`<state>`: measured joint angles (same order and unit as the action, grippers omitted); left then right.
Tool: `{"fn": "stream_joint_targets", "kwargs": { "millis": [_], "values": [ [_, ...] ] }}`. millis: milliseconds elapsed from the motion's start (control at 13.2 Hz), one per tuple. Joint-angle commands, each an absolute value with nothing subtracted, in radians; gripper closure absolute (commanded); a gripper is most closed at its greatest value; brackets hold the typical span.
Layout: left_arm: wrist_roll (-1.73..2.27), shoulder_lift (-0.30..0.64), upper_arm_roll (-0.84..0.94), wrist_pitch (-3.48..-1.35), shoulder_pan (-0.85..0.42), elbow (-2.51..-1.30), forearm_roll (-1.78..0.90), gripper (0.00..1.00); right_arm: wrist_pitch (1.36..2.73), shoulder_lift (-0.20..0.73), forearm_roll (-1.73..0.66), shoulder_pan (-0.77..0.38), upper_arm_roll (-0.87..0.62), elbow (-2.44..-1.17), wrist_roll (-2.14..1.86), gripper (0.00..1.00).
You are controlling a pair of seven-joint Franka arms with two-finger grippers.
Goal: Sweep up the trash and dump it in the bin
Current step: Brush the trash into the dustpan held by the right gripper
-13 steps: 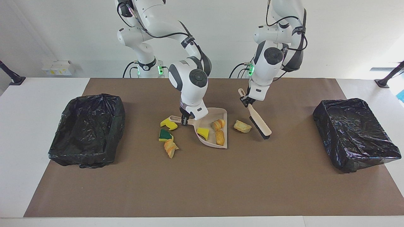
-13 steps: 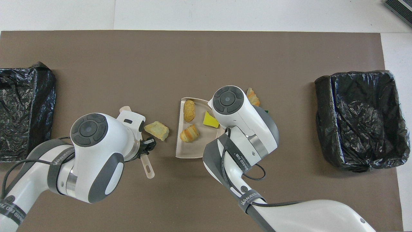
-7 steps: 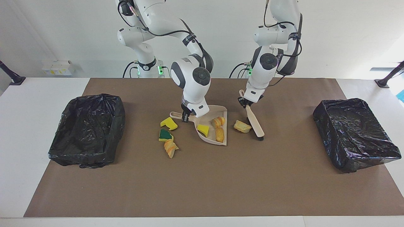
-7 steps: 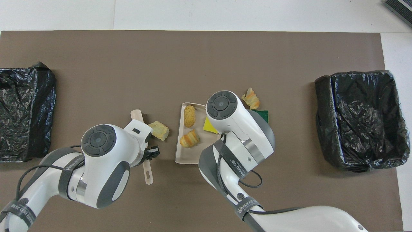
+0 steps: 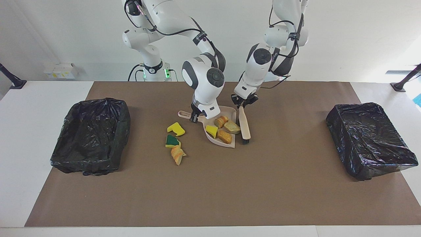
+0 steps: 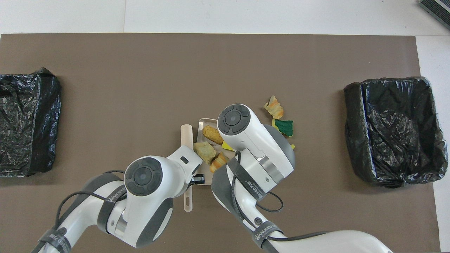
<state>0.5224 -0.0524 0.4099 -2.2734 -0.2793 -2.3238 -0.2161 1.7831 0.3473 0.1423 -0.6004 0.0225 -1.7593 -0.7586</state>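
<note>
So the sweep is roughly halfway by my count. Four bits of trash (image 5: 223,130) sit in the dustpan (image 5: 219,142) near the middle of the worktop (image 5: 210,197): a yellow sponge chunk, two tan-orange bread lumps and a paler lump right at the pan's open lip. Three more are loose on the brown mat, just off the pan toward the right arm's end: a yellow sponge (image 5: 176,128), a green-topped sponge (image 5: 172,141) and an orange bread scrap (image 5: 178,154).

The right hand (image 5: 194,117) is clamped shut on the dustpan's handle. The left hand (image 5: 242,102) is closed on the brush (image 5: 244,124), which stands with its bristles down right against the pan's lip.

Nothing's dumped so far as I can see; both black-lined bins, one (image 5: 91,135) at the right arm's end of the worktop and the other (image 5: 370,140) at the left arm's, show no trash inside.
</note>
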Motion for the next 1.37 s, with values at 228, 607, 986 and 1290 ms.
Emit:
{"fn": "stream_joint_targets", "kwargs": {
  "millis": [228,607,986,1290],
  "values": [
    [0.503,-0.066,0.388,-2.307,-0.362,-2.342,-0.244,1.0,1.77,0.331,0.163,-0.595,0.017,-1.775,-0.741,1.0],
    [0.505,-0.077,0.38,-2.275,-0.174,-2.307,-0.21,1.0,1.773,0.331,0.146,-0.584,0.017,-1.773,-0.704,1.0],
    [0.503,-0.087,0.38,-2.183,-0.109,-2.246,-0.158,1.0,1.767,0.23,0.14,-0.506,0.02,-1.773,-0.696,1.0],
    [0.532,-0.12,0.39,-2.14,-0.152,-2.255,-0.16,1.0,1.749,0.126,0.121,-0.369,0.024,-1.772,-0.756,1.0]
  ]
}}
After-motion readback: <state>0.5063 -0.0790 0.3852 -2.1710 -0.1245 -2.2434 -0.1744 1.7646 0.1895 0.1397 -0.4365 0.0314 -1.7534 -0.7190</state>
